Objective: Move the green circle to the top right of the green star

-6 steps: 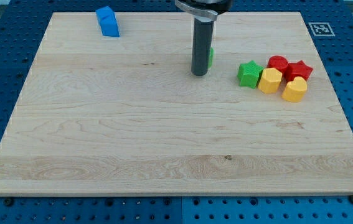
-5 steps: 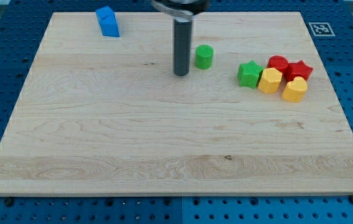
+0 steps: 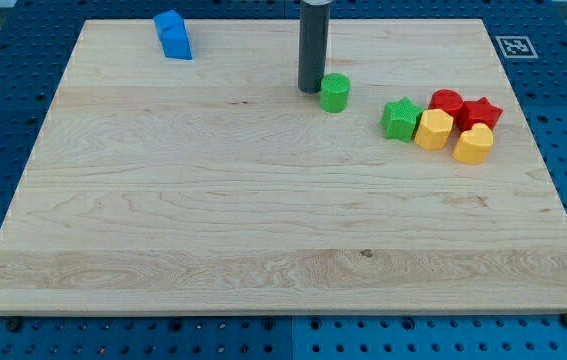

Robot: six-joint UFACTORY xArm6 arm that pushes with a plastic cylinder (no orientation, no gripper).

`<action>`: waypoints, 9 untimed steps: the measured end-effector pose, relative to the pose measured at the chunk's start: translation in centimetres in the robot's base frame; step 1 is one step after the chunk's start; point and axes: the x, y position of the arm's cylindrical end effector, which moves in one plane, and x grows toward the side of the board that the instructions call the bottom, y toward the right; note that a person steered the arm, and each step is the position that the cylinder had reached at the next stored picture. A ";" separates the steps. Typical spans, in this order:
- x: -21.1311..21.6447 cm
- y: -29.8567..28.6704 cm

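The green circle (image 3: 335,92) stands on the wooden board (image 3: 213,220), left of the green star (image 3: 400,118) and a little higher in the view. My tip (image 3: 311,90) is just left of the green circle, touching or nearly touching its upper left side. The rod rises straight up out of the view's top.
The green star touches a yellow block (image 3: 434,130). A red circle (image 3: 447,102), a red star (image 3: 480,113) and a second yellow block (image 3: 473,145) cluster to its right. A blue block (image 3: 172,35) stands at the view's top left.
My tip moved left off the green circle, then up and right to its upper left side. The green circle has shifted slightly right and down.
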 end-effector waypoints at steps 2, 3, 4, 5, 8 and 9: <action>2.8 0.4; 2.8 4.6; 2.5 5.1; 0.6 5.2; 1.6 6.9; 1.6 7.7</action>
